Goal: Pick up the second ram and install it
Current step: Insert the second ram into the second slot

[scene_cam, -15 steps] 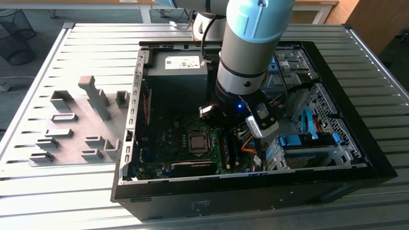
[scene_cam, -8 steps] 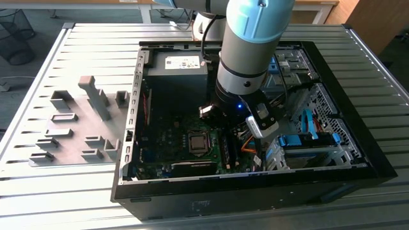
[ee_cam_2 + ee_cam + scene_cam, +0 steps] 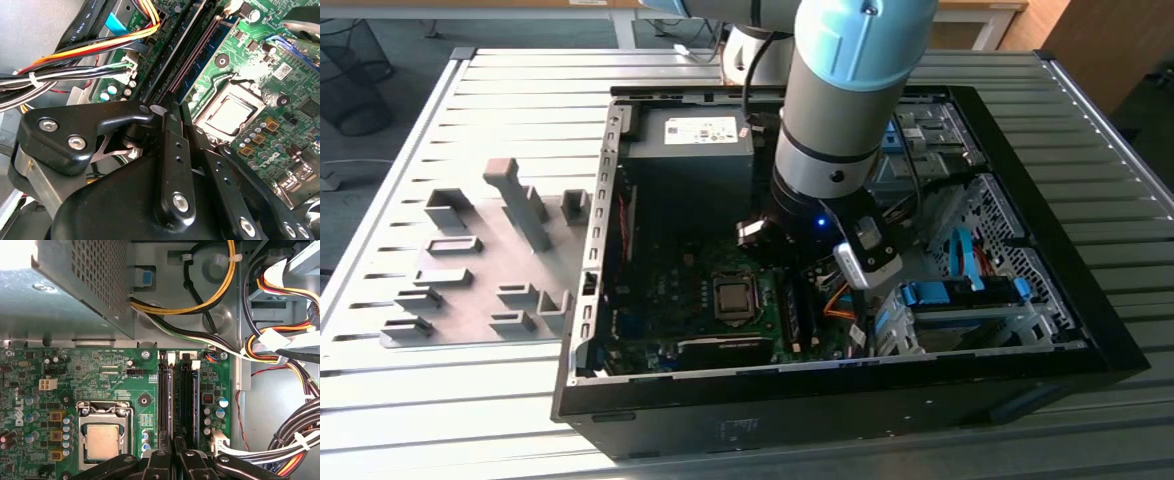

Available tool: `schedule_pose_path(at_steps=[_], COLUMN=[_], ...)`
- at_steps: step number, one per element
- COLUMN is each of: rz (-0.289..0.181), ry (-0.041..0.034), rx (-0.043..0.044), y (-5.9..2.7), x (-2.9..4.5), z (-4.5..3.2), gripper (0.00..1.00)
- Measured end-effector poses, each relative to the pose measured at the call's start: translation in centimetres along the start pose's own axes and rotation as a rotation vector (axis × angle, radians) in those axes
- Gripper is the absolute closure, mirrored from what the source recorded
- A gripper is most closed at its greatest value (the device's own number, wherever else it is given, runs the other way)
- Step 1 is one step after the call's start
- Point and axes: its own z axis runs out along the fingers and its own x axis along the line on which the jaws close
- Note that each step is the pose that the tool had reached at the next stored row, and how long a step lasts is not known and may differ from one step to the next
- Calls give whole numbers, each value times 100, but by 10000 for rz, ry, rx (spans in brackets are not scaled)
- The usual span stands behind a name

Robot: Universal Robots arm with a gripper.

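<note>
The second ram stands on edge in the second of the black motherboard slots from the CPU socket, as we see in the first wrist view, a thin blue-green board running straight away from the claw. In both wrist views the claw sits right over the slots' near end, its fingers drawn close together. We cannot tell whether they pinch the stick's edge or merely rest above it, because the black linkages hide the near end of the stick. The CPU socket lies beside the slots. In the exterior view we see the arm reaching down into the open computer case on the desk, with grey fixture blocks well apart on the exterior view's left.
</note>
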Motion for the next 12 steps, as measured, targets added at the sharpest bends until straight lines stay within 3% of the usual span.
schedule_pose_path(at_steps=[12], rz=[49], ry=[-2], rx=[-8], y=[0], x=[-3], z=[22], gripper=[86])
